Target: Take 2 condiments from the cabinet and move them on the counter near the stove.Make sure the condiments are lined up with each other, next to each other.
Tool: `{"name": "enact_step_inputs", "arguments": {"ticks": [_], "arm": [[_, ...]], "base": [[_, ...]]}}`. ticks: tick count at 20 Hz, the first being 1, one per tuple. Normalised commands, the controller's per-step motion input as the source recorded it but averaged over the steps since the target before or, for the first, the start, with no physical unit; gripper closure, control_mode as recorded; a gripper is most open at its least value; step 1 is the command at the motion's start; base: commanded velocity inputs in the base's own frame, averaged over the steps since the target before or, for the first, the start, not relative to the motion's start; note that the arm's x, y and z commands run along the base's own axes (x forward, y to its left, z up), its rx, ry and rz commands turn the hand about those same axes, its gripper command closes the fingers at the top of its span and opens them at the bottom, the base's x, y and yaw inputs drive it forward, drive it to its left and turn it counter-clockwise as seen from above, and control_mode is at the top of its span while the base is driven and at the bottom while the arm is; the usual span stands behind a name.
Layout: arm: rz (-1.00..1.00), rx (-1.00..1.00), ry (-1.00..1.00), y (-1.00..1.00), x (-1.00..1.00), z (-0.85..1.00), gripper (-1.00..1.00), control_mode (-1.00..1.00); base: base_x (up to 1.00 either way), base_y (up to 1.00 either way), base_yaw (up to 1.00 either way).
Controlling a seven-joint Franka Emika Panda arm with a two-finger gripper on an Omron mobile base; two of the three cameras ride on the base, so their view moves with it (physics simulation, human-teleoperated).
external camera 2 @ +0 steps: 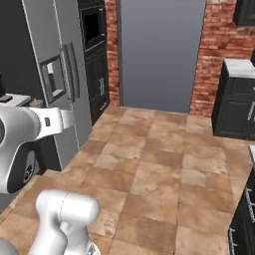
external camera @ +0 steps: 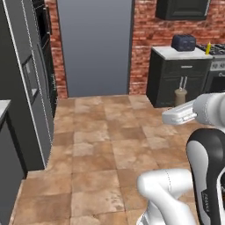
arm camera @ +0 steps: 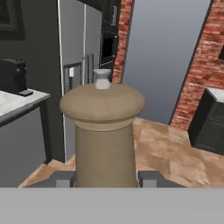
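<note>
Starting at left in the left base view, the tan-brown shaker jar (external camera: 180, 96) sits upright, gripped in the gripper (arm camera: 105, 178), above the floor before the black base cabinets (external camera: 178, 81). Rightward, the yellow squeeze bottle (external camera: 208, 47) stands on the counter (external camera: 176, 53) beside the stove (external camera: 216, 49).

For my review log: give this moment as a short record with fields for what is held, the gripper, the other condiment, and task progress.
held: tan shaker jar, upright
gripper: gripper shut on the jar's lower body
other condiment: yellow squeeze bottle standing on the counter beside the stove
also on counter: toaster
progress: one condiment placed, second in transit above the tiled floor
</note>
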Motion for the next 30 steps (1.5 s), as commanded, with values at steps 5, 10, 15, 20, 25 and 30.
{"name": "enact_step_inputs", "arguments": {"ticks": [5, 10, 15, 20, 25, 30], "arm": [[0.0, 0.0, 0.0, 0.0, 0.0, 0.0, 1.0, 1.0], [0.0, 0.0, 0.0, 0.0, 0.0, 0.0, 1.0, 1.0], [0.0, 0.0, 0.0, 0.0, 0.0, 0.0, 1.0, 1.0], [0.0, 0.0, 0.0, 0.0, 0.0, 0.0, 1.0, 1.0], [0.0, 0.0, 0.0, 0.0, 0.0, 0.0, 1.0, 1.0], [0.0, 0.0, 0.0, 0.0, 0.0, 0.0, 1.0, 1.0]], "base": [[1.0, -0.77, -0.24], [1.0, -0.47, -0.18], [1.0, -0.05, -0.1], [1.0, 0.02, -0.05], [1.0, -0.35, -0.09], [1.0, -0.46, -0.12]]}}
